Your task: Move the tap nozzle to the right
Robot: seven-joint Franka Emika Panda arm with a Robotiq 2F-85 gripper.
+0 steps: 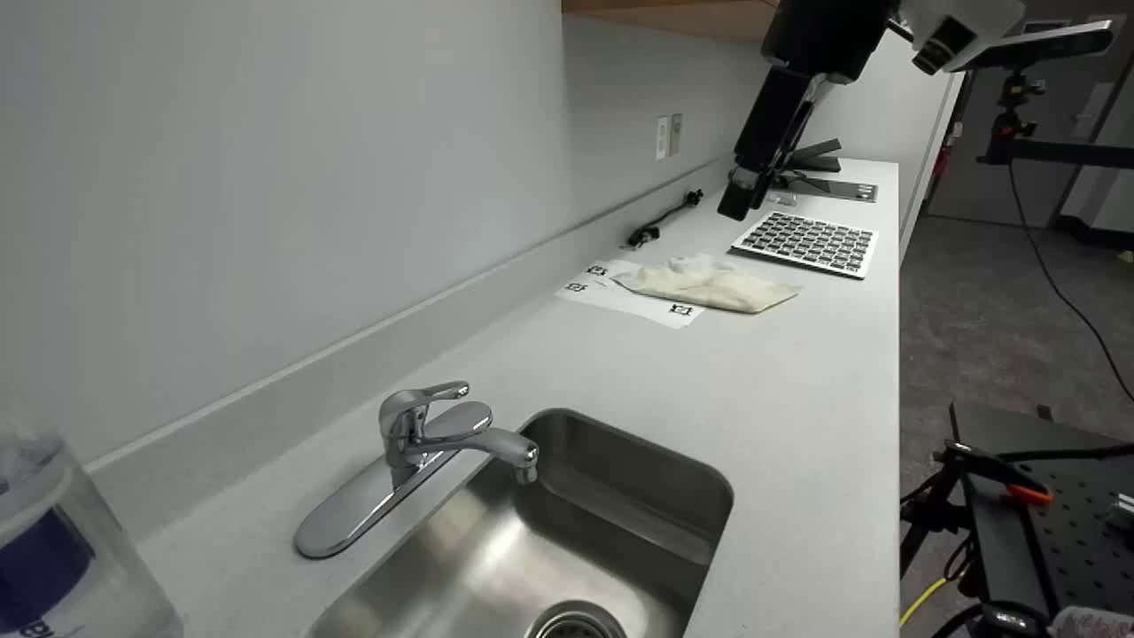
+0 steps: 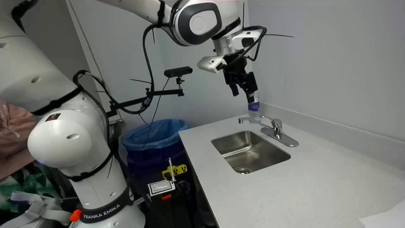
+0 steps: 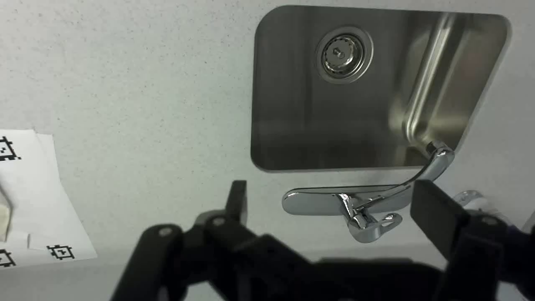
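Note:
The tap nozzle is a slim curved chrome spout. It shows in both exterior views (image 1: pixel 500 443) (image 2: pixel 254 121) and in the wrist view (image 3: pixel 434 165). Its outlet tip hangs over one corner of the sink. The lever handle (image 3: pixel 391 219) sits on the faucet body beside it. My gripper (image 3: pixel 331 186) is open with nothing between its fingers, and the faucet shows below in the gap. The right-hand finger hides a little of the view beside the nozzle. In an exterior view, the gripper (image 2: pixel 243 96) is well above the counter and the faucet, touching neither.
The steel sink (image 3: pixel 288 96) is set into the counter (image 2: pixel 316 186). A bottle with a purple label (image 2: pixel 254 107) stands behind the faucet. A wall runs along the counter. A cloth (image 1: pixel 709 282), marker sheets (image 1: pixel 633 301) and a patterned board (image 1: pixel 806 241) lie further along.

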